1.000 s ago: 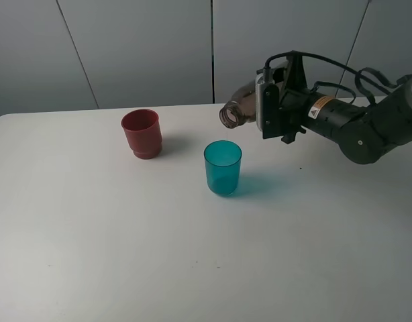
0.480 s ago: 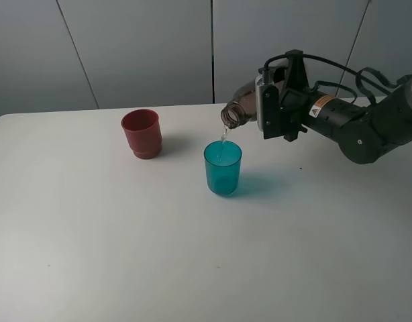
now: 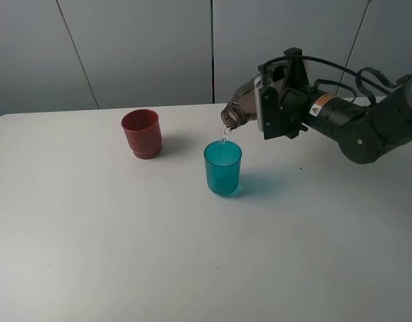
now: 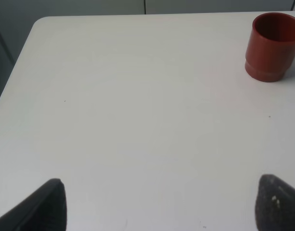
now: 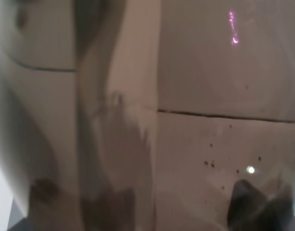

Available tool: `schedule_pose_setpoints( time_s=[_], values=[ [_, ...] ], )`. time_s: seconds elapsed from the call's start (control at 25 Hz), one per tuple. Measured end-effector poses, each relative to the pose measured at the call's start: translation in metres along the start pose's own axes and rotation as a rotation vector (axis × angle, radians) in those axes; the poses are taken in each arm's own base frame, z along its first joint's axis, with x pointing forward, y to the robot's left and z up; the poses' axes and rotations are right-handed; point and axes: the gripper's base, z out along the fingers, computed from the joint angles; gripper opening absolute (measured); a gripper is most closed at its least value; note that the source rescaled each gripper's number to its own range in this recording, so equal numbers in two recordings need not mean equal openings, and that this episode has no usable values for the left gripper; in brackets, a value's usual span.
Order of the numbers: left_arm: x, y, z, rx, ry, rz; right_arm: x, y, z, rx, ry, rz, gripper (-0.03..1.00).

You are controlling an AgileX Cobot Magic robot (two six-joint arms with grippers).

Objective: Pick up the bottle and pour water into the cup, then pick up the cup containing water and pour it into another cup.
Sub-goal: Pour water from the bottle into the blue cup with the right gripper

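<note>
Exterior high: right gripper (image 3: pixel 276 111) pinches the tilted bottle (image 3: pixel 241 107), upper right of centre; water (image 3: pixel 224 137) falls into the central teal cup (image 3: pixel 223 168); red cup (image 3: pixel 141 133) stands upper left.
Left wrist: left gripper (image 4: pixel 159 207) spread, empty.
Right wrist: blurred, probably bottle wall.

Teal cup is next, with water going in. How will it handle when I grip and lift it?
The teal cup looks like translucent plastic, so it may flex under a hard squeeze. Its smooth tapered wall could slip. With water from the bottle inside and no lid, tilting would probably spill.
</note>
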Motion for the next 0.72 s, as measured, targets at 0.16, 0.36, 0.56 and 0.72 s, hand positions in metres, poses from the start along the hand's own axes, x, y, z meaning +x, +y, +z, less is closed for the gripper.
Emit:
schedule_pose_setpoints(
  time_s=[0.16,0.36,0.56,0.72],
  values=[
    [0.0,0.0,0.0,0.0,0.0,0.001,-0.0005,-0.0003,0.0001,0.002,-0.001,-0.016,0.05],
    [0.0,0.0,0.0,0.0,0.0,0.001,-0.0005,-0.002,0.0,0.022,-0.001,-0.02,0.05],
    [0.0,0.0,0.0,0.0,0.0,-0.001,-0.0005,-0.0026,0.0,0.028,-0.001,-0.046,0.05],
    [0.0,0.0,0.0,0.0,0.0,-0.001,-0.0002,-0.0029,0.0,0.032,0.003,-0.058,0.05]
  ],
)
